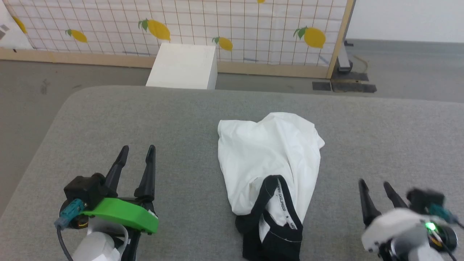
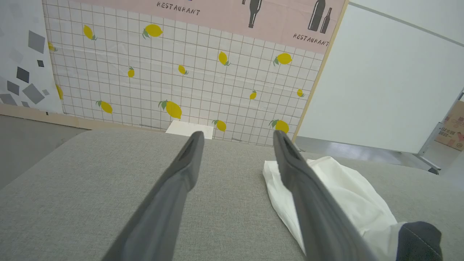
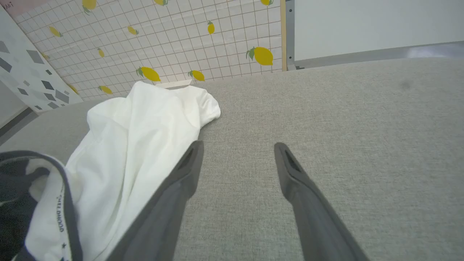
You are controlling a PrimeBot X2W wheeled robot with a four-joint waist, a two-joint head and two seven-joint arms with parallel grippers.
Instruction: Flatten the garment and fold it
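Observation:
The garment [image 1: 270,159] lies crumpled in a heap on the grey padded table [image 1: 108,119], white body toward the far side, black neckline and sleeve at the near edge. From the left wrist view the garment [image 2: 348,195] sits to the right, and from the right wrist view the garment [image 3: 127,145] sits to the left. My left gripper [image 1: 138,149] hovers open at the lower left, well left of the cloth, empty [image 2: 237,134]. On the other side my right gripper [image 1: 373,183] is open too, right of the cloth, with nothing between its fingers [image 3: 237,144].
A white box [image 1: 185,65] stands on the floor beyond the table's far edge. Behind it is a lemon-patterned screen [image 1: 217,21] with a wooden frame. The table's rounded left corner [image 1: 69,98] drops to grey floor.

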